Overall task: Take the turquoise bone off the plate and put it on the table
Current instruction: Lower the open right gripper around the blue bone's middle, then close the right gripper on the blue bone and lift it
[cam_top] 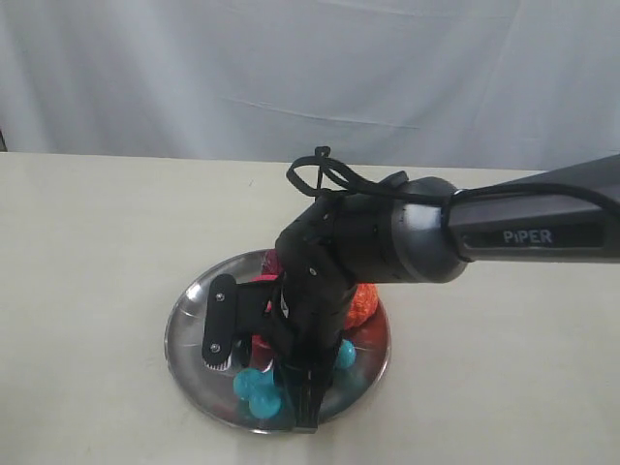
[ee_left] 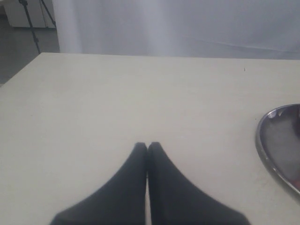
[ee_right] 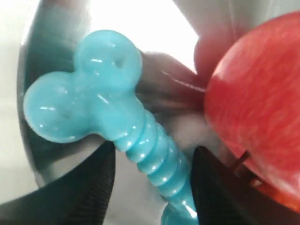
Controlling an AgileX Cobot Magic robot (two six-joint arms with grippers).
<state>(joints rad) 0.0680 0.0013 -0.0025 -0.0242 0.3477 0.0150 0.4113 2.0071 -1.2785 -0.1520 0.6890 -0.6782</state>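
The turquoise bone [cam_top: 257, 389] [ee_right: 101, 101] lies on the silver plate [cam_top: 184, 339] [ee_right: 28, 61], close to its near rim. My right gripper [cam_top: 263, 392] [ee_right: 153, 154] reaches down onto the plate and stands open. Its two black fingers [ee_right: 89, 187] straddle the bone's ribbed shaft, with a gap showing on one side. The knobbed end sticks out past the fingertips. Away from the plate, my left gripper [ee_left: 147, 146] hangs shut and empty over the cream table [ee_left: 117, 93] [cam_top: 97, 242]; it does not show in the exterior view.
A red apple [cam_top: 363, 302] [ee_right: 253, 93] sits on the plate right beside the bone, close to one right finger. More red fruit [cam_top: 274, 262] lies behind the arm. The plate's rim [ee_left: 272, 154] shows in the left wrist view. A white curtain backs the table.
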